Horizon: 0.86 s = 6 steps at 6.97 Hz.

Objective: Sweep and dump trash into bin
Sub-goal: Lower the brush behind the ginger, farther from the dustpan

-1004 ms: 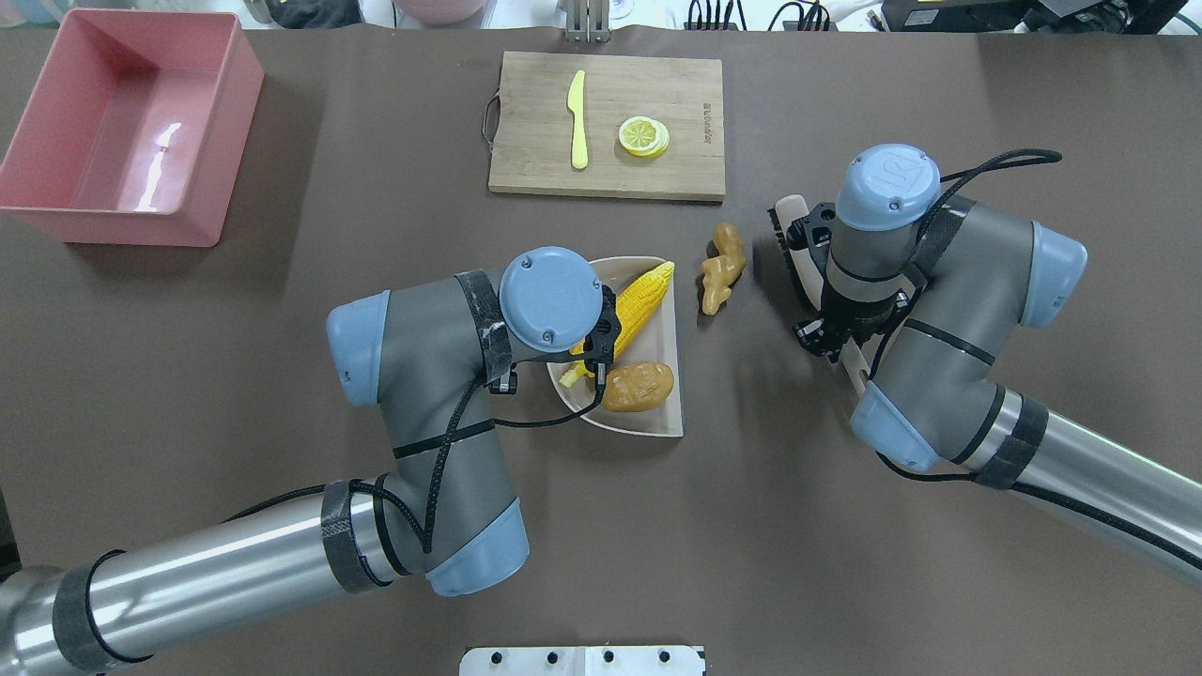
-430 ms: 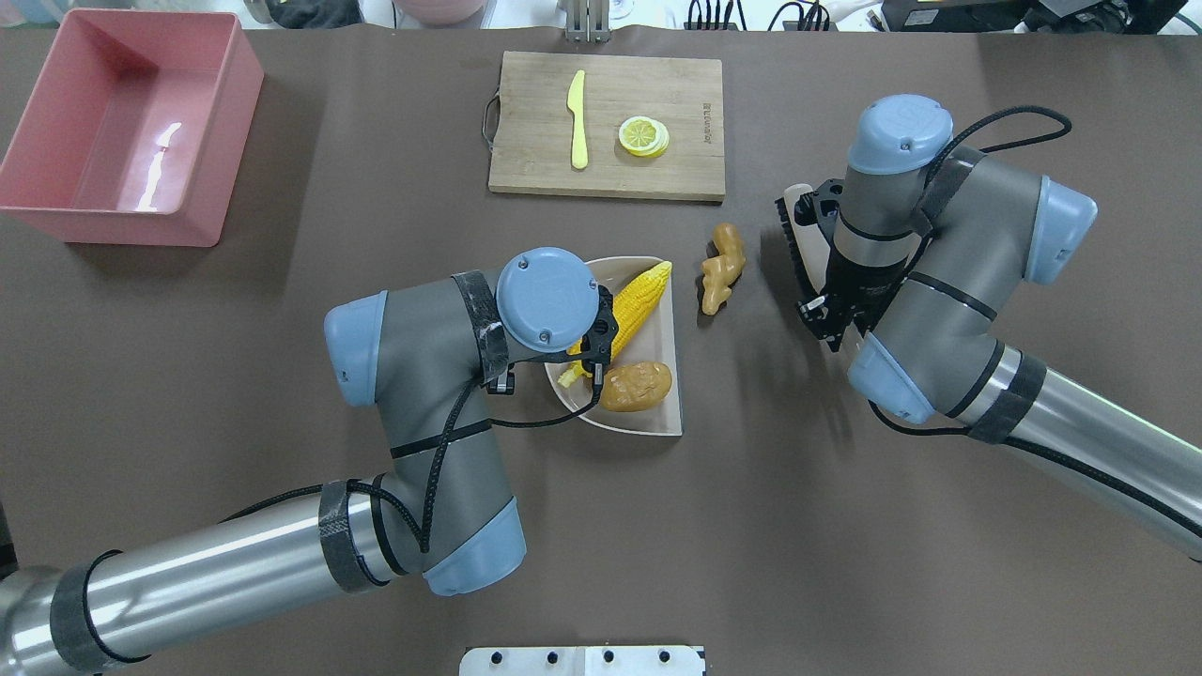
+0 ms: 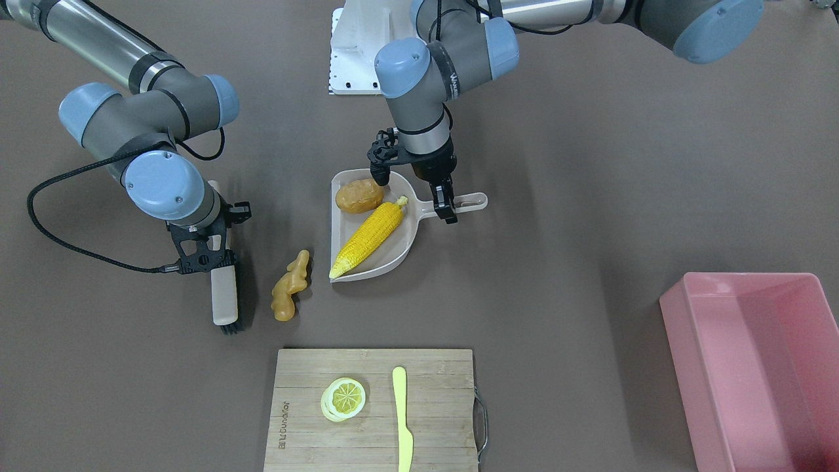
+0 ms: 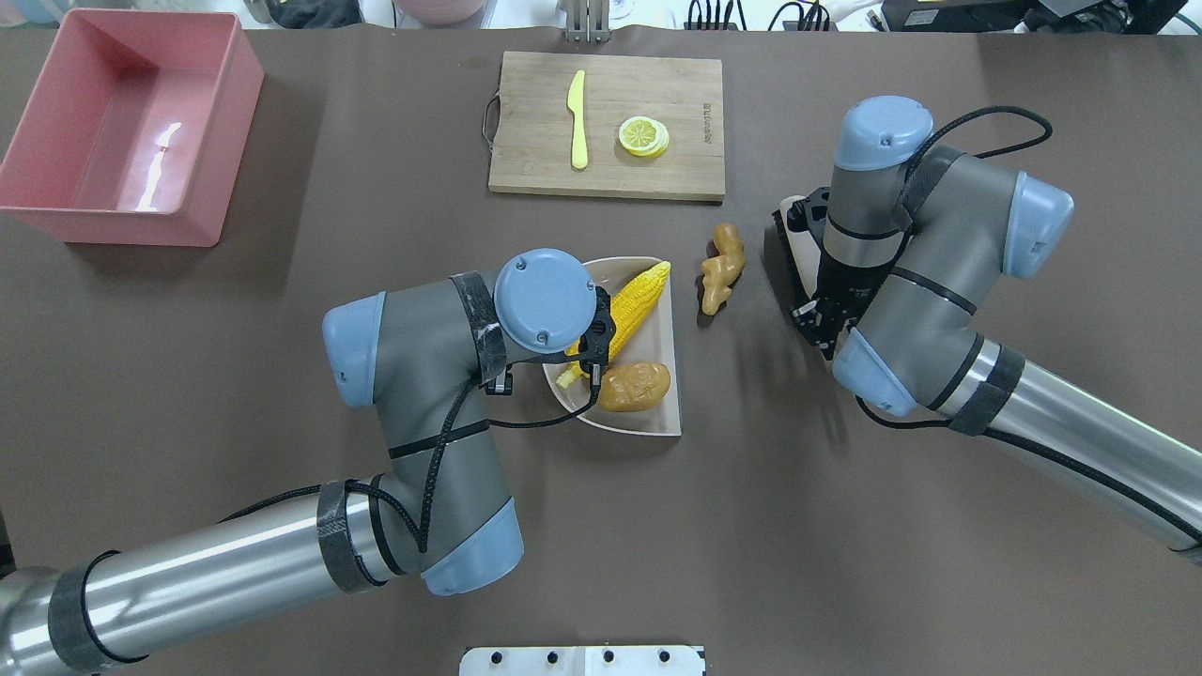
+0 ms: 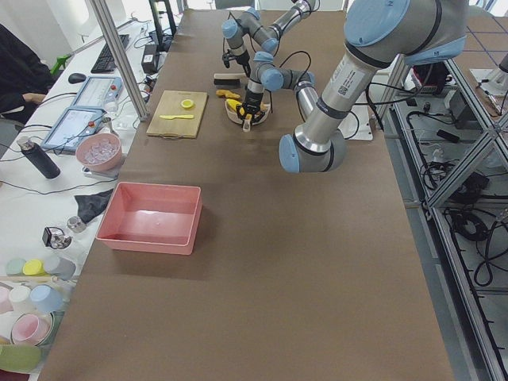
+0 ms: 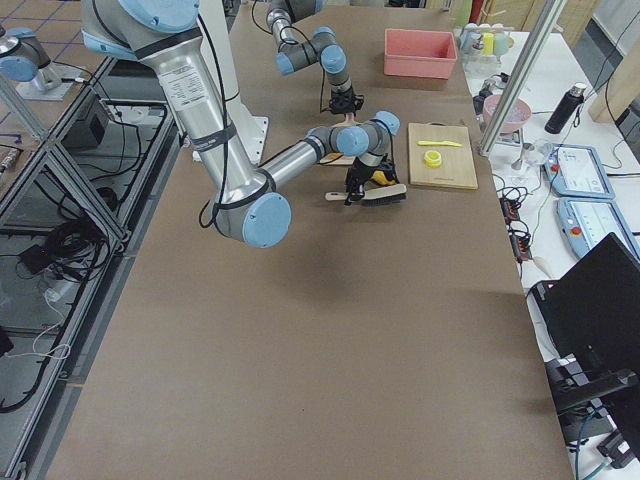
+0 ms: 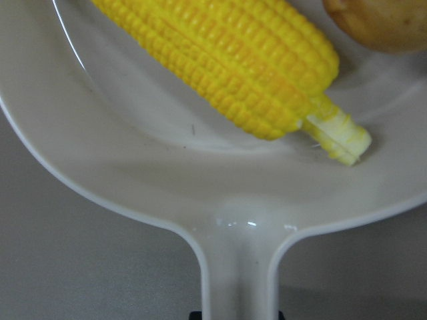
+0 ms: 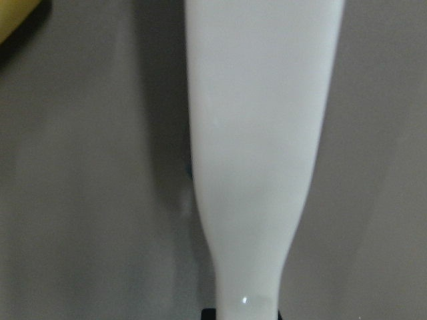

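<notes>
Lying near the ginger root (image 3: pixel 290 286), the cutting board (image 3: pixel 439 406) bears unreadable lettering (image 3: pixel 283 426).

From overhead, the left wrist (image 4: pixel 547 300) sits right over the dustpan (image 4: pixel 669 329) handle and part of the corn (image 4: pixel 639 299). The right arm (image 4: pixel 901 282) covers much of the brush (image 4: pixel 796 230), but its head peeks out. Front view crops the bin (image 3: pixel 734 280) at the picture's right and bottom edges, plus the far ends of the board (image 3: pixel 308 393) and knife (image 3: pixel 400 406). Left wrist cam catches just a corner of the potato (image 7: pixel 383 23), and the right one's a blurry handle with a yellow smear (image 8: pixel 17 13) I can't identify.
</notes>
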Available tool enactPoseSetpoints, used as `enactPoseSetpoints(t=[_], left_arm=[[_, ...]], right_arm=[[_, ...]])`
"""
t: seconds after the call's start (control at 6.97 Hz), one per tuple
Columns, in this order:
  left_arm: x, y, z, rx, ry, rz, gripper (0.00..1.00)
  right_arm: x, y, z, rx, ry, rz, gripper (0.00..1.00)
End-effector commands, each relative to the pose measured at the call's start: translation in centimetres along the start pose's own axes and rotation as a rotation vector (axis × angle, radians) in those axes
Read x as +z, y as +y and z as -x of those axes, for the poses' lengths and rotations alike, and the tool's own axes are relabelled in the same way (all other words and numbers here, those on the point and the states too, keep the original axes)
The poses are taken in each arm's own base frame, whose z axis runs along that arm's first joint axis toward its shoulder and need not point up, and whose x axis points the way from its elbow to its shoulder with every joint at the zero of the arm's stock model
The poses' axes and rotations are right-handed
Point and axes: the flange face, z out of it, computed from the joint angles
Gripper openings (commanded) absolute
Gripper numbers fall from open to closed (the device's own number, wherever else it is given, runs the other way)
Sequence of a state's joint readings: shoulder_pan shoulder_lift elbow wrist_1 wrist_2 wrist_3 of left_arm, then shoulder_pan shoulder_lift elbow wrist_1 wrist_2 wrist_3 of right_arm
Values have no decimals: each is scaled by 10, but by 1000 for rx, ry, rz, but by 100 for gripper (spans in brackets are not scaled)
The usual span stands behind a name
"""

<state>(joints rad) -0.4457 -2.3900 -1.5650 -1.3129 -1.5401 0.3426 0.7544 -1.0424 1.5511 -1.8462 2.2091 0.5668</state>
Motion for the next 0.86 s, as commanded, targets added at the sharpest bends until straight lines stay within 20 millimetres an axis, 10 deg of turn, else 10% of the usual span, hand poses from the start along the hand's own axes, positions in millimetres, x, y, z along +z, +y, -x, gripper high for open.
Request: enactPoseSetpoints(t=[0.0, 0.72], left_arm=[[-2, 1, 0, 0, -2, -4, 0], [1, 10, -3, -1, -2, -4, 0]], right_arm=[[-14, 2, 25, -4, 15, 29, 0], [-12, 15, 70, -57, 16, 51, 0]])
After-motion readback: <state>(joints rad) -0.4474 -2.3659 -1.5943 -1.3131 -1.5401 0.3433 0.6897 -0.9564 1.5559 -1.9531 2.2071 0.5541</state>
